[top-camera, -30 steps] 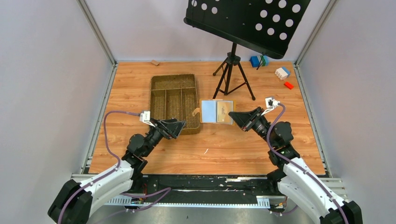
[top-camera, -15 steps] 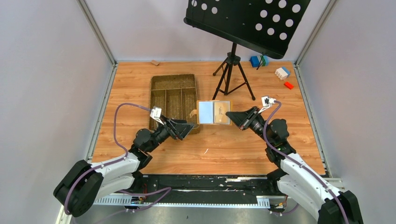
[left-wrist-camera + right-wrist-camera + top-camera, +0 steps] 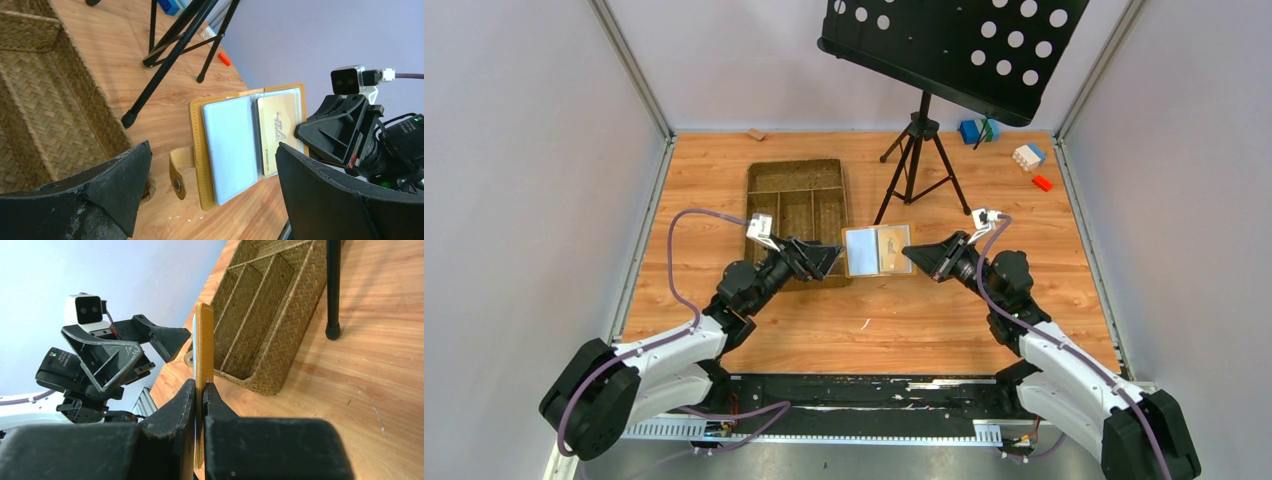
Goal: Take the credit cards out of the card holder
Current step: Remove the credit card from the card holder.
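Note:
The card holder (image 3: pixel 876 250) is open, mustard-yellow outside with a pale blue sleeve page facing up, and it is lifted off the table. My right gripper (image 3: pixel 911 255) is shut on its right edge. The right wrist view shows the holder (image 3: pixel 203 340) edge-on, pinched between the fingers of the right gripper (image 3: pixel 199 387). One tan-gold credit card (image 3: pixel 278 131) sits in the holder's clear right pocket; other cards are hidden. My left gripper (image 3: pixel 834 262) is open just left of the holder, near its snap tab (image 3: pixel 178 172). In the left wrist view the left gripper (image 3: pixel 212 150) has nothing between its fingers.
A brown woven compartment tray (image 3: pixel 796 215) lies just behind the left gripper. A music stand's tripod (image 3: pixel 919 150) stands behind the holder, its black desk (image 3: pixel 954 50) overhead. Small coloured blocks (image 3: pixel 1029 157) lie at the back right. A tiny wooden block (image 3: pixel 755 134) sits by the back wall.
The right gripper has carried the open card holder slightly leftward and down. The left arm has reached forward and right, bringing its open gripper close to the holder's left edge.

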`<state>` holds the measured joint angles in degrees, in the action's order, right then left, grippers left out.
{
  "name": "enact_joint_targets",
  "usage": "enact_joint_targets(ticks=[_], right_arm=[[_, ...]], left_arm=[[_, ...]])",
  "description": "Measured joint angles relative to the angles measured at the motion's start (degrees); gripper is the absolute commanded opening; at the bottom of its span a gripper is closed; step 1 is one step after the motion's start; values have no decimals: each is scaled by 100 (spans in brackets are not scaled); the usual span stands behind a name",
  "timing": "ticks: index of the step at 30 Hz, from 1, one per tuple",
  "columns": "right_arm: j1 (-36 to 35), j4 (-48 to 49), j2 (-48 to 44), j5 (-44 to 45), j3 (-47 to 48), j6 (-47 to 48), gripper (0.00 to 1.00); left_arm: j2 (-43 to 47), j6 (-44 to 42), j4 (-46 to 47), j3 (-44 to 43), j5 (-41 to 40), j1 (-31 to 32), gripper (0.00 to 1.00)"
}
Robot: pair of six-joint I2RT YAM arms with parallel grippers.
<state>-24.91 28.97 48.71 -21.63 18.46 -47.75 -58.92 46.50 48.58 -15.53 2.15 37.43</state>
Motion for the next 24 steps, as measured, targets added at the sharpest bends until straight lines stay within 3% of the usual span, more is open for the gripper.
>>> enact_joint_targets(ticks=[8, 14, 24], right_arm=[[0, 9, 391, -103, 0, 0, 0], [0, 44, -181, -61, -59, 136, 0], [0, 236, -173, -310, -90, 153, 0]], left_arm=[[-264, 0, 291, 208, -11, 52, 100], [-686, 225, 688, 426, -22, 269, 100], [-1650, 280, 1637, 260, 487, 723, 100]])
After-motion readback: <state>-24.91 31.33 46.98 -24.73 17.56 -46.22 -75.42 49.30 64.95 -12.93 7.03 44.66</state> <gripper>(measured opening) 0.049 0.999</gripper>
